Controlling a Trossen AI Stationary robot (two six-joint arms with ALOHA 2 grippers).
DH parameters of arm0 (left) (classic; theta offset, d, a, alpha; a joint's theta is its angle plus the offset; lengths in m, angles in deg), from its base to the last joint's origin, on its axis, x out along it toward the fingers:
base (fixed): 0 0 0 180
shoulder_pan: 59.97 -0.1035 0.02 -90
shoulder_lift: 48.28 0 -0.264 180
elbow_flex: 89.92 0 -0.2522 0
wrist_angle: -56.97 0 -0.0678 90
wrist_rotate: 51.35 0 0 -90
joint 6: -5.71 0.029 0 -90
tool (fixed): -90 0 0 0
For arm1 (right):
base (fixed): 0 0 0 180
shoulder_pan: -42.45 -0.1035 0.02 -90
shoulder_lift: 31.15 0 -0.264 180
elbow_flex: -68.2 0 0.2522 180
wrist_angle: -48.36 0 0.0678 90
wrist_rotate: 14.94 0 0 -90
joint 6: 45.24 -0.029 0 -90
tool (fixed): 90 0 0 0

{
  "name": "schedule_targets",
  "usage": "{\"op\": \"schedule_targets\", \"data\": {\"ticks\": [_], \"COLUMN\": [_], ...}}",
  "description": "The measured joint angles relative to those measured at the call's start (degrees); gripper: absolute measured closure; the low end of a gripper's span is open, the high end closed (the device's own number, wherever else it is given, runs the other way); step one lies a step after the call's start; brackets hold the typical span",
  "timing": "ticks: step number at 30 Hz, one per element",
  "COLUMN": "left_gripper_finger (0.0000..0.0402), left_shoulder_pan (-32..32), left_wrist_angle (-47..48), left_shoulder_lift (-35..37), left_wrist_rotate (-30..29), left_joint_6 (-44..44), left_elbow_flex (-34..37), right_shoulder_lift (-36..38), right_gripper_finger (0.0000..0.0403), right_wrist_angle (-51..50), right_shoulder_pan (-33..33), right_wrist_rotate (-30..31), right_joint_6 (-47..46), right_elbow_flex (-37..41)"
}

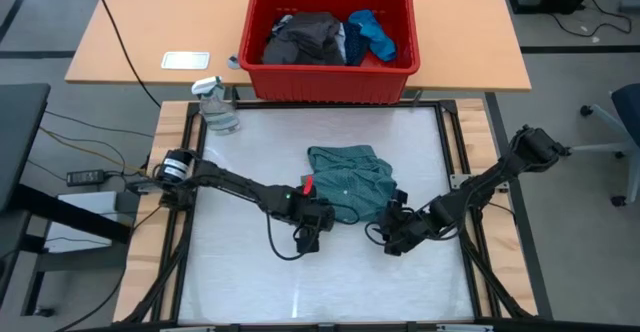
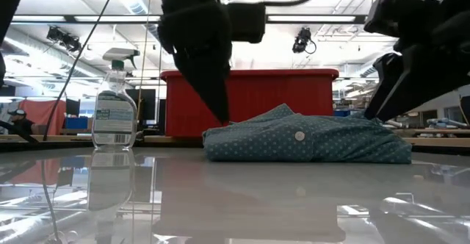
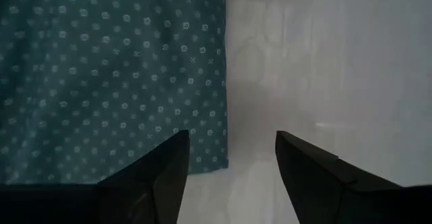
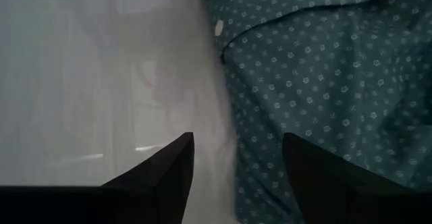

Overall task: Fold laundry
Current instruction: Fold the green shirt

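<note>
Hovering with fingers apart and empty, the left pincer (image 1: 306, 234) sits at the near left corner of the teal shirt (image 1: 350, 180), the right pincer (image 1: 397, 234) likewise at the near right corner. The shirt lies half-folded mid-bench (image 1: 250, 292). I'd say pinch both corners evenly before lifting, or the fold skews.

Overhead looking down, table-level sideways, both sharing teal shirt (image 1: 350, 177)
</note>
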Motion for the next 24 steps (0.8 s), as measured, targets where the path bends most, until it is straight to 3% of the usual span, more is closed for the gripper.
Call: {"op": "schedule_targets", "data": {"ticks": [4, 7, 11, 14, 17, 18, 20, 22, 24], "left_gripper_finger": [0.0173, 0.0173, 0.0177, 0.0206, 0.0263, 0.0286, 0.0335, 0.0379, 0.0388], "left_shoulder_pan": [-0.8, -2.1, -3.3, -3.5, -3.3, -3.1, -2.4, -1.4, -0.3], "left_wrist_angle": [-3.1, -5.7, -6.1, -6.0, -6.6, -6.7, -7.0, -5.6, -3.8], "left_shoulder_lift": [-3.2, -6.5, -8.8, -9.5, -9.3, -8.9, -8.6, -7.6, -6.8], "left_wrist_rotate": [-2.2, -2.6, -2.5, -2.5, -0.7, 0.3, 3.8, 12.0, 20.5], "left_joint_6": [1.4, 1.6, -0.3, -1.6, -3.0, -3.5, -4.4, -6.2, -8.4], "left_elbow_flex": [0.0, 0.0, -0.4, -0.3, -0.3, -0.3, -0.5, -1.7, -3.4], "right_shoulder_lift": [0.0, 0.0, 0.0, 0.1, 0.4, 0.6, 1.1, 2.5, 4.4], "right_gripper_finger": [0.0165, 0.0165, 0.0185, 0.0247, 0.0353, 0.0375, 0.0382, 0.0386, 0.0391], "right_wrist_angle": [1.2, 3.4, 6.2, 8.0, 8.5, 8.9, 10.7, 13.3, 14.7], "right_shoulder_pan": [1.9, 4.2, 6.2, 8.4, 9.8, 10.0, 10.0, 9.9, 9.0], "right_wrist_rotate": [0.3, -3.2, -5.9, -11.4, -16.1, -18.3, -23.6, -31.5, -38.6], "right_joint_6": [2.8, 4.2, 0.5, -4.0, -9.7, -10.9, -12.9, -15.9, -19.1], "right_elbow_flex": [1.5, 4.3, 8.3, 10.4, 11.5, 11.4, 11.6, 11.7, 10.5]}}
